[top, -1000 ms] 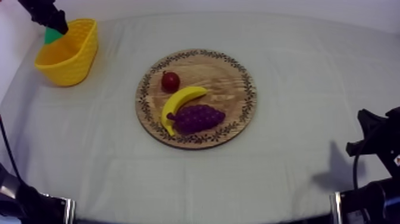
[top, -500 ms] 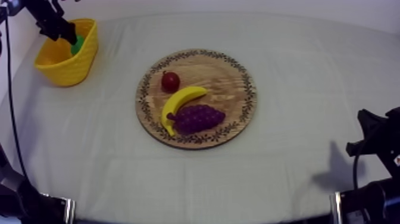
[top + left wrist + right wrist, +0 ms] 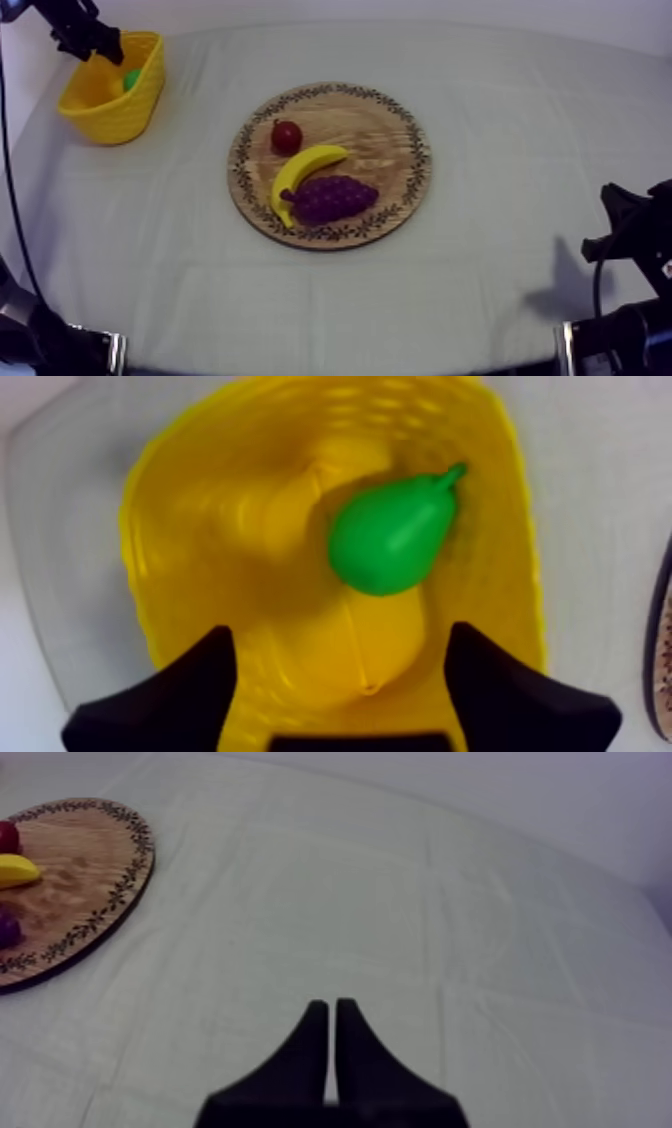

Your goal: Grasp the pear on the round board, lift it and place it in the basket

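Observation:
The green pear (image 3: 392,536) lies loose inside the yellow basket (image 3: 500,526). My left gripper (image 3: 335,676) hangs above the basket, open, its two black fingers wide apart with nothing between them. In the top view the basket (image 3: 105,105) stands at the far left, the pear (image 3: 131,79) shows green inside it, and my left gripper (image 3: 88,38) sits over its back rim. The round wooden board (image 3: 400,150) is mid-table. My right gripper (image 3: 331,1014) is shut on nothing, low over the cloth at the right.
On the board lie a small red fruit (image 3: 287,136), a banana (image 3: 300,174) and a bunch of grapes (image 3: 332,198). My right arm (image 3: 630,235) rests at the table's right edge. The board's rim (image 3: 130,882) is seen from the right gripper too.
The pear, held above the basket a few seconds ago, has dropped into it. My left gripper has let go and sunk slightly toward the back left. The right arm has not moved.

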